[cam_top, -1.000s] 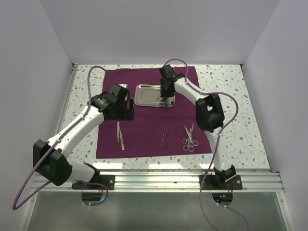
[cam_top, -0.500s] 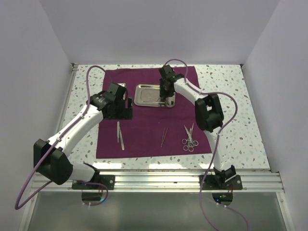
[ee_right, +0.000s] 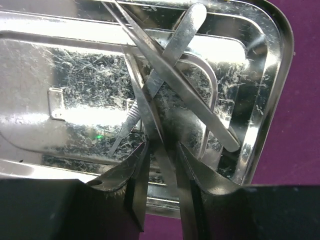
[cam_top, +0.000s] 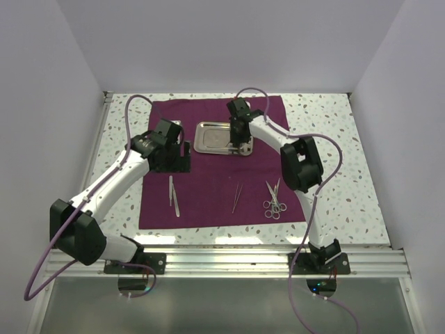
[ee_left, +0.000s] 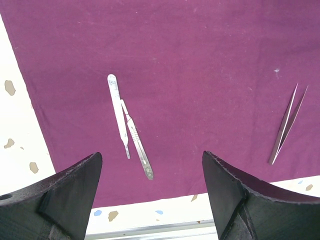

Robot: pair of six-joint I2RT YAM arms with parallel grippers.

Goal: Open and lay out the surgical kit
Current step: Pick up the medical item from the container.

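— Three groups of tools already lie on the dark purple cloth wrap [cam_top: 208,188]: two slim silver handles [ee_left: 127,125] at the left, thin silver tweezers [cam_top: 238,197] in the middle, ring-handled silver scissors [cam_top: 273,198] at the right. What changes against one second ago?

— Very little. The right pincer [ee_right: 161,150] now sits a bit more to the left over the small rectangular shiny steel tray [ee_right: 280,60]. The tools on the cloth stay where they were.

— And its grip?

— The right wrist view shows both fingers [ee_right: 134,182] around a slim silver instrument [ee_right: 150,130] among the crossed pieces left in the tray. So it is still closing on that one, which is not yet lifted.

— The left pincer [ee_left: 151,159]?

— Released, jaws wide apart, hanging above the two handles and touching nothing.

— So how is the task?

— The kit is open on the speckled surface [cam_top: 334,160], and the work is far along. I judge that the next tool is about to leave the tray for a free place on the cloth.
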